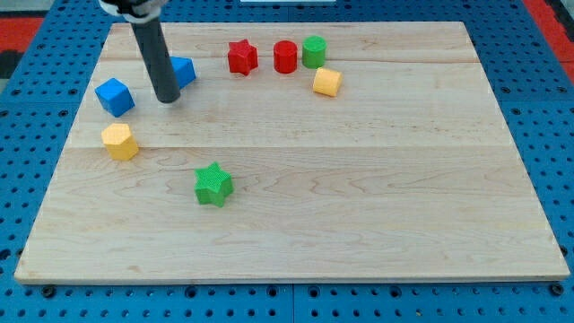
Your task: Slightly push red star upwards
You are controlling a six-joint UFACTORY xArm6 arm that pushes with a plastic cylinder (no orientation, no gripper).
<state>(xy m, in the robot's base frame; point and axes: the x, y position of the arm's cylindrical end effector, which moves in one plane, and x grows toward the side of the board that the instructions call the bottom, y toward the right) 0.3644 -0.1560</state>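
Observation:
The red star (242, 56) lies near the board's top edge, left of centre. A red cylinder (285, 56) stands just to its right, then a green cylinder (314, 51). My tip (168, 99) rests on the board well to the left of and below the red star, apart from it. The tip is just below and left of a blue block (183, 72), which the rod partly hides.
A blue cube (115, 96) and a yellow hexagonal block (119, 142) lie at the view's left. A yellow cylinder (327, 82) lies below the green cylinder. A green star (213, 184) sits lower, left of centre. The wooden board (377, 179) rests on a blue pegboard.

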